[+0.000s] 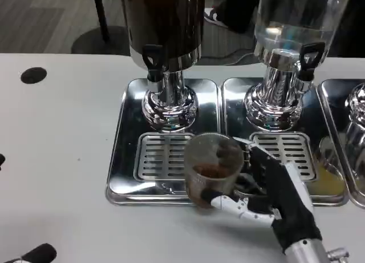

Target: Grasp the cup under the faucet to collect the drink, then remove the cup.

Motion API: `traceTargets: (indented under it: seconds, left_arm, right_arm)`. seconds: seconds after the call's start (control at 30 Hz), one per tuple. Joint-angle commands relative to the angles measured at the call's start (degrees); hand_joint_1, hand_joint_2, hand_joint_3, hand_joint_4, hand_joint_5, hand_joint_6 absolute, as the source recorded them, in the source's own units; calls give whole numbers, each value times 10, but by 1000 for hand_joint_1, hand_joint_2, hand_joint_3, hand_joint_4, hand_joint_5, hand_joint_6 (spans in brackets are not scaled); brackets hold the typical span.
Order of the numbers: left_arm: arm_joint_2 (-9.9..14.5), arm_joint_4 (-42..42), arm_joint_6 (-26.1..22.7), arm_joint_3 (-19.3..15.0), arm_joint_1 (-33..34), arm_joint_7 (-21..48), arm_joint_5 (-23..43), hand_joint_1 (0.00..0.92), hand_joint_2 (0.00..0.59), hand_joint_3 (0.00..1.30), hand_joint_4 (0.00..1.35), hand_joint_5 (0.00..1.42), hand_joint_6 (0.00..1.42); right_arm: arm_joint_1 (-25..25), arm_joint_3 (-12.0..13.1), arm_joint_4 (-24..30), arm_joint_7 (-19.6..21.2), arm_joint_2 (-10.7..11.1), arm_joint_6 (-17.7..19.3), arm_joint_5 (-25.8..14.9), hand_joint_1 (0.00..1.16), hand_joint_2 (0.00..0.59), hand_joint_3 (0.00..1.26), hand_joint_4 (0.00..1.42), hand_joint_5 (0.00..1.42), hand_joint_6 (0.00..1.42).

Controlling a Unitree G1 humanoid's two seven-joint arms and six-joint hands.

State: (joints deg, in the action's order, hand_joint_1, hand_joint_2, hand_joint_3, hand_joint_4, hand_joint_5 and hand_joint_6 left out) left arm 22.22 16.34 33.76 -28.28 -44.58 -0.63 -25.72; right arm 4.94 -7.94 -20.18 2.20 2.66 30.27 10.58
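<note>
White tabletop (57,160) carries polished steel drip trays (122,160) with slotted grilles. Right hand (268,189) grips ribbed clear glass cup (214,169) holding brown drink, fingers wrapped round its right and near sides. Cup sits at left tray's near-right corner, right of dark dispenser's faucet (153,60).

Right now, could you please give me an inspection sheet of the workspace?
Surface: white table, dark round hole at far left.
Job's things: cup holding some brown drink, off to the right of the dark dispenser's faucet, over the drip tray.
Clutter: clear dispenser on its own tray.
Hands: right hand grips the cup; left hand at the bottom edge.
Cables: thin one on the floor behind the table.
Surroundings: grey floor beyond.
</note>
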Motion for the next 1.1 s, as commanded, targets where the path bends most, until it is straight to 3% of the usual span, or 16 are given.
traceTargets:
  seconds: [0.03, 0.5, 1.1]
  left_arm:
    - [5, 8, -5, 3, 0, 8, -13, 0, 6, 0, 0, 0, 0]
    - [5, 12, -11, 6, 8, 11, -16, 0, 6, 0, 0, 0, 0]
    - [5, 19, -18, 4, 13, 17, -17, 0, 6, 0, 0, 0, 0]
  right_arm:
    - [10, 9, 25, -3, 2, 33, -17, 928, 200, 438, 454, 425, 321]
    - [50, 24, 51, -15, 13, 52, -31, 926, 200, 438, 458, 438, 324]
    - [76, 37, 46, -26, 17, 81, -47, 926, 200, 438, 468, 439, 325]
